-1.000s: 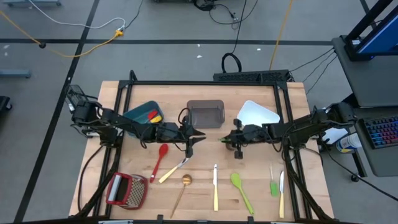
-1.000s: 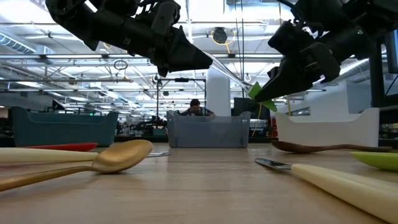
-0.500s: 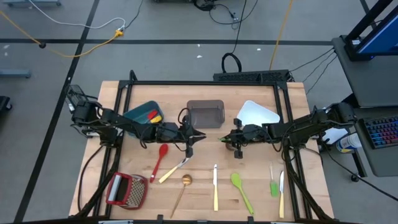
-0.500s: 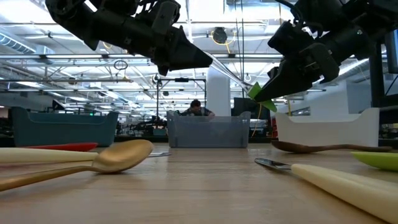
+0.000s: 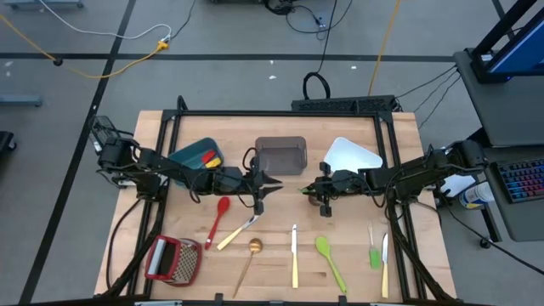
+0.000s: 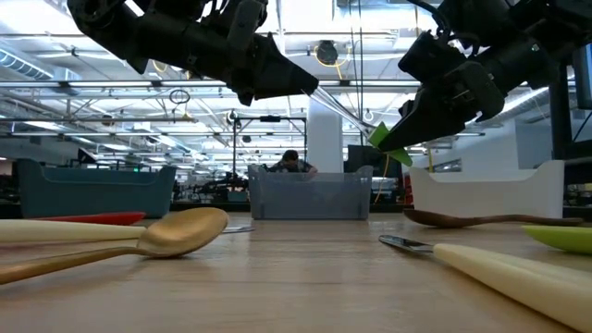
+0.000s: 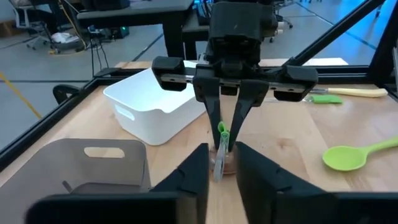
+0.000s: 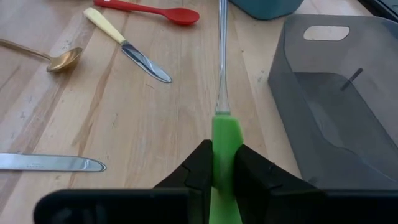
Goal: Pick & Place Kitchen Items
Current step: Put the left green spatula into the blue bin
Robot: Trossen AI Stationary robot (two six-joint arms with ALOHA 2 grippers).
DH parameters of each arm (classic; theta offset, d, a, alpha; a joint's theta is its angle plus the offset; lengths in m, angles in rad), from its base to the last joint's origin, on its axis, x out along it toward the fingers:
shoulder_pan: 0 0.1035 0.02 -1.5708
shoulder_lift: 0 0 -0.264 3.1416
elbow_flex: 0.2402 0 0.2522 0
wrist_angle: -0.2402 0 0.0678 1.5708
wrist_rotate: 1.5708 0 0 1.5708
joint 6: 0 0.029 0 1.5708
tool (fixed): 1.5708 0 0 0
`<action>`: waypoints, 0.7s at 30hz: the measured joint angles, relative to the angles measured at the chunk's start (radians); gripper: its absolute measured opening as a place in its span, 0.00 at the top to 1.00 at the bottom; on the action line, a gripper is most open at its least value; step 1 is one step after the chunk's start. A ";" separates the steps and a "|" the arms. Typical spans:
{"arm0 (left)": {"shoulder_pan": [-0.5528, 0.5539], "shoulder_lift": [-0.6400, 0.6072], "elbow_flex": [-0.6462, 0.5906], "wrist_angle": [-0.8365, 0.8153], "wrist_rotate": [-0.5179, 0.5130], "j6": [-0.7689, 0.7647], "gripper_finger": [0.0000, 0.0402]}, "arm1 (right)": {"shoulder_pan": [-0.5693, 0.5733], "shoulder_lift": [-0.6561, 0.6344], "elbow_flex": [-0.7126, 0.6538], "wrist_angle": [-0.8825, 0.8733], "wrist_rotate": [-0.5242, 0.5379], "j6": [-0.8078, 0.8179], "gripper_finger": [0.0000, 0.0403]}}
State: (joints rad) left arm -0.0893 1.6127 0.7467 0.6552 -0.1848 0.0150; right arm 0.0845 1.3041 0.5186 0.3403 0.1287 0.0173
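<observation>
Green spatula (image 8: 224, 143) clamped in right claw (image 5: 308, 190); left claw (image 5: 270, 182) narrowly parted, above bare wood.

Bright overhead light, soft shadows

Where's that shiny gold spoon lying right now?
In the high view the gold spoon lies near the table's front edge, left of centre, between the red-framed grater and a cream-handled knife.

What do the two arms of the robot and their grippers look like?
Both arms are dark, almost black, built of jointed segments with black cables running along them. The left gripper and the right gripper each end in two slim, tapering black fingers under a wide black crossbar. No coloured markings show on them.
</observation>
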 joint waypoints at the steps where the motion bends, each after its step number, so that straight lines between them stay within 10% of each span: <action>1: 0.000 0.000 0.000 0.000 0.000 0.002 0.87 | 0.000 0.000 0.000 0.000 0.000 0.000 0.90; 21: -0.049 -0.126 0.000 -0.167 -0.160 -0.235 0.98 | 0.000 0.000 0.000 0.002 0.005 0.025 0.60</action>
State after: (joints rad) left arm -0.1384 1.4863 0.7464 0.4880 -0.3452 -0.2198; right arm 0.0849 1.3037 0.5190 0.3423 0.1341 0.0418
